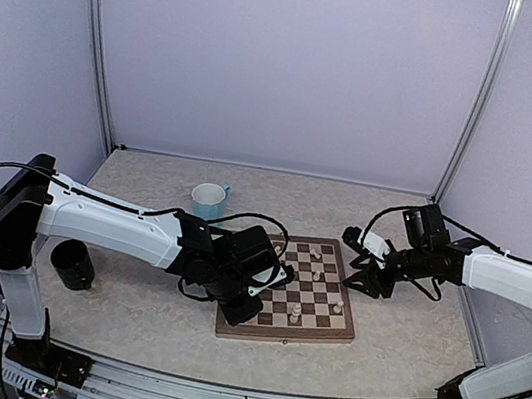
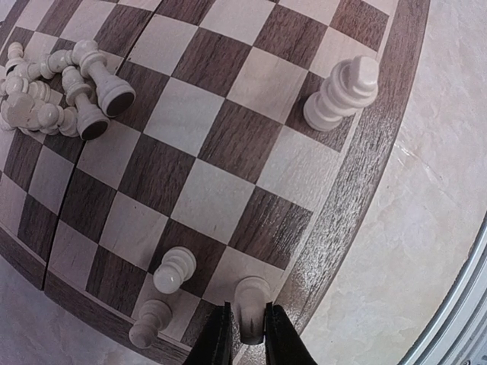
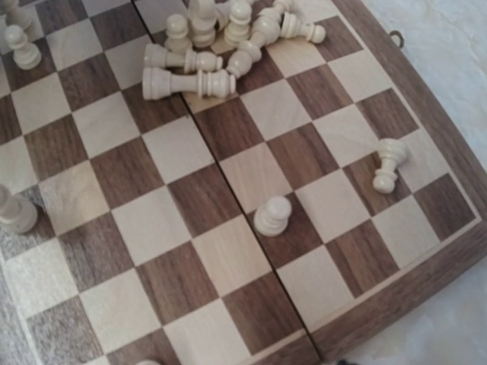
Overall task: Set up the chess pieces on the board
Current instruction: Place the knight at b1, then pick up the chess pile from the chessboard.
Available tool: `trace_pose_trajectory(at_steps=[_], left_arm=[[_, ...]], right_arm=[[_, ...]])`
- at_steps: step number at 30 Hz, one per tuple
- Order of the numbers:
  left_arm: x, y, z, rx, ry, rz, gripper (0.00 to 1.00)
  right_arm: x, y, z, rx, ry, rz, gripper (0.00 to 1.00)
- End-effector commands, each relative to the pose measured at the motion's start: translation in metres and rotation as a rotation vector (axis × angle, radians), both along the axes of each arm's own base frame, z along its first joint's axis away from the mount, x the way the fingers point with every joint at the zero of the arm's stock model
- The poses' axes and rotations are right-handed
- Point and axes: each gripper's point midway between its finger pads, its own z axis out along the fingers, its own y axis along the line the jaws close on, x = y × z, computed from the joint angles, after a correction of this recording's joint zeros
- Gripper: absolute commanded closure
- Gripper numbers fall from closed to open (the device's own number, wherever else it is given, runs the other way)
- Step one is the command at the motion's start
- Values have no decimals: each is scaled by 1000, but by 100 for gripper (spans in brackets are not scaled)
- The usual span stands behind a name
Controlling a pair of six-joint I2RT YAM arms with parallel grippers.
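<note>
The board (image 1: 284,339) lies in the middle of the table, with a heap of fallen chess pieces (image 1: 317,260) at its far side. My left gripper (image 1: 244,312) reaches down over the board's near left corner. In the left wrist view, the left gripper (image 2: 247,338) is opening around one upright cream piece (image 2: 252,298), which stands on a light square beside the rim (image 2: 373,152). Two small pieces (image 2: 175,270) stand beside it and a taller piece (image 2: 340,93) stands further along the edge. My right gripper (image 1: 369,273) hovers open off the board's right side, holding nothing.
A light blue cup (image 1: 209,199) stands behind the board and a black cup (image 1: 73,265) at the left. In the right wrist view, one pawn stands by the board's fold and another lies on its side nearer the rim (image 3: 426,99), with the fallen heap (image 3: 221,30) beyond them.
</note>
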Motion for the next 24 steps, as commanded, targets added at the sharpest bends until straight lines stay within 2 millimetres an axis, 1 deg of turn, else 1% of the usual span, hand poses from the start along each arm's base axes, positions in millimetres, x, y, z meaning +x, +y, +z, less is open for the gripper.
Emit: trace_pose_trajectory(at_steps=[1, 4, 7, 8, 10, 12, 13, 14, 15, 18, 19, 21, 22, 24], left_arm=[[7, -10, 19, -40, -39, 1, 79], [6, -17, 38, -78, -51, -14, 74], [10, -20, 69, -135, -96, -17, 70], [16, -18, 83, -161, -125, -3, 68], [37, -13, 103, -214, -177, 60, 64], [59, -8, 118, -267, -194, 134, 62], [69, -7, 122, -282, -195, 167, 62], [79, -5, 124, -285, -200, 192, 61], [85, -6, 122, -277, -201, 210, 61], [101, -11, 120, -264, -200, 244, 60], [106, -14, 112, -249, -188, 253, 60], [114, -20, 106, -242, -176, 266, 59], [117, -23, 97, -227, -167, 269, 59], [125, -26, 89, -215, -160, 283, 59]], right_arm=[[-3, 4, 1, 6, 13, 23, 48], [-4, 5, 1, 8, 15, 24, 48], [-4, 4, 1, 7, 17, 20, 48], [-3, 4, 1, 7, 16, 20, 48], [-2, 4, 1, 5, 14, 16, 49], [-1, 3, 0, -4, 11, 12, 49], [-1, 2, -1, -9, 7, 9, 49], [0, 1, -2, -13, 6, 7, 49], [0, 1, -2, -16, 2, 5, 49], [1, -1, -1, -23, -14, -1, 49], [2, -1, 0, -23, -18, -3, 49], [2, -3, 0, -30, -25, -7, 49], [3, -3, -1, -33, -28, -8, 49], [3, -4, -2, -41, -32, -11, 49]])
